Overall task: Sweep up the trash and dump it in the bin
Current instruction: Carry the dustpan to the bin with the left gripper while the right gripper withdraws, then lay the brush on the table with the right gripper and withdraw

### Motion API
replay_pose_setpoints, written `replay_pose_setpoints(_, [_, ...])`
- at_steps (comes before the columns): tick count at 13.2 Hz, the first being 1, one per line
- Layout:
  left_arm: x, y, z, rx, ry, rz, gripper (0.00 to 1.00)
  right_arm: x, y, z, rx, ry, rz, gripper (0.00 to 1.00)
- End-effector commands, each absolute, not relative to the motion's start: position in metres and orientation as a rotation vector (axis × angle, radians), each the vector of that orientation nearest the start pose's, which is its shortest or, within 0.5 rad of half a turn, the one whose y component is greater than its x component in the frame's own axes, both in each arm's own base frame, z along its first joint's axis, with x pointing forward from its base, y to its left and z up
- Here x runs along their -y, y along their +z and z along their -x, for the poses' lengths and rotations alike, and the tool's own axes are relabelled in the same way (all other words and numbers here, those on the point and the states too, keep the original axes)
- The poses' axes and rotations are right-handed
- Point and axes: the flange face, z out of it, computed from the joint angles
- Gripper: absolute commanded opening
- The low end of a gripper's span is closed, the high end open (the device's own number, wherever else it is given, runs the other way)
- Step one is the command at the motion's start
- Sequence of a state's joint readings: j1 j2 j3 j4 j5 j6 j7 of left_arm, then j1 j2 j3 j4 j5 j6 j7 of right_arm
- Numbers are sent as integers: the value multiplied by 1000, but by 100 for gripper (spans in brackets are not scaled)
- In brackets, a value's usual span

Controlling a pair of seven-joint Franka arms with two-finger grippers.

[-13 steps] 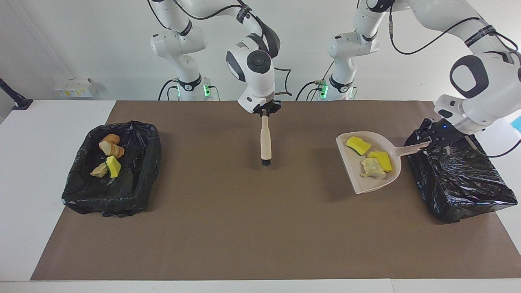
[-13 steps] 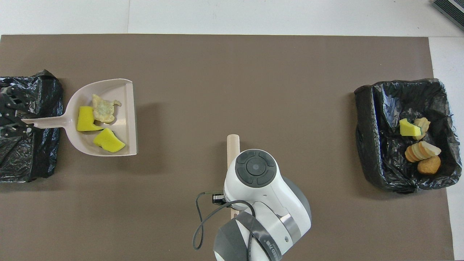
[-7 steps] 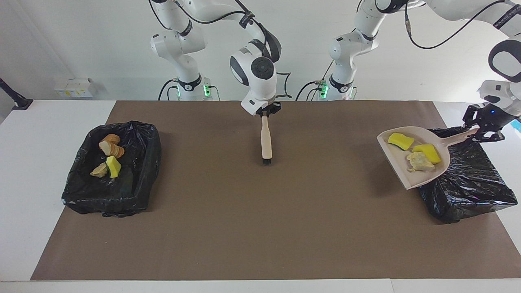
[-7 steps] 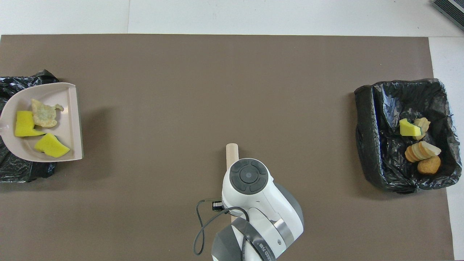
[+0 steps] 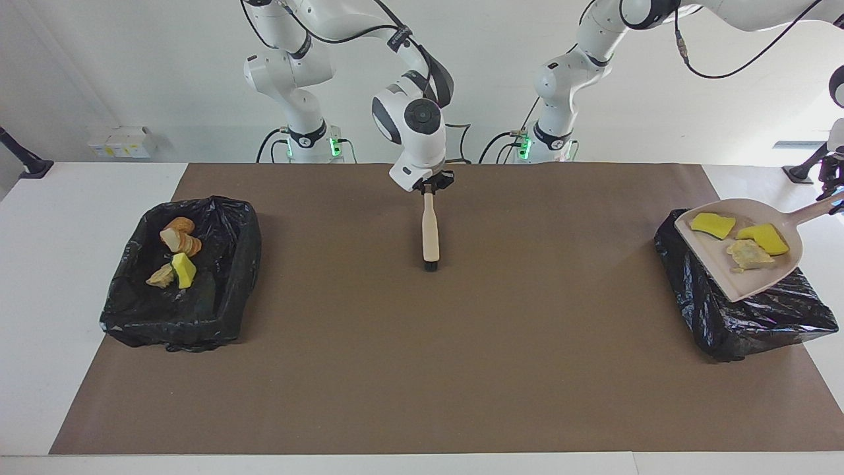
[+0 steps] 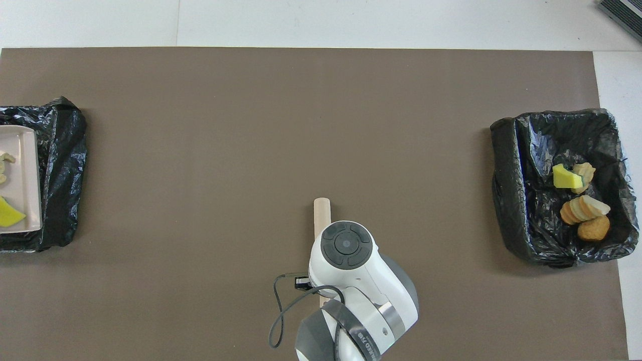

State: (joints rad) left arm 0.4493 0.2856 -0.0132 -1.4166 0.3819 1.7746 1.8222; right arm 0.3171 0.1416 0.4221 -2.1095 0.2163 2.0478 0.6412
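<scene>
The brown mat (image 5: pixel 422 369) carries two black-lined bins: the bin at the left arm's end (image 5: pixel 738 316) sits under the raised dustpan (image 5: pixel 738 277), which holds two yellow sponge chunks (image 5: pixel 711 225) and a tan scrap (image 5: pixel 745 254). The left gripper (image 5: pixel 832 195), at the dustpan's 2 o'clock, is clamped on its handle. The right gripper (image 5: pixel 428 189) is closed on the brush (image 5: pixel 430 231) above mid-mat; more trash (image 5: pixel 177 254) lies in the other bin (image 5: pixel 132 310)

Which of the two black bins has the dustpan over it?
The bin at the left arm's end of the table: the loaded dustpan is held over it. The other bin already holds scraps.
</scene>
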Motion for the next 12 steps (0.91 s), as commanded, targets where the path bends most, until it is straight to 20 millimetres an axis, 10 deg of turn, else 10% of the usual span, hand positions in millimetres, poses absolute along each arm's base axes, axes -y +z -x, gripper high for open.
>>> replay_pose_setpoints(1, [-301, 573, -594, -1866, 494, 2013, 0, -372, 340, -396, 3, 455, 3018, 83])
replay_pose_setpoints(2, [-288, 577, -600, -1841, 524, 1976, 0, -372, 342, -397, 59, 447, 3018, 100])
replay_pose_setpoints(8, [-245, 620, -613, -1759, 765, 1652, 0, -366, 380, -422, 103, 241, 3079, 100])
replay_pose_setpoints(12, [-218, 664, -601, -1691, 825, 1541, 0, -315, 396, -481, 70, 27, 3155, 100])
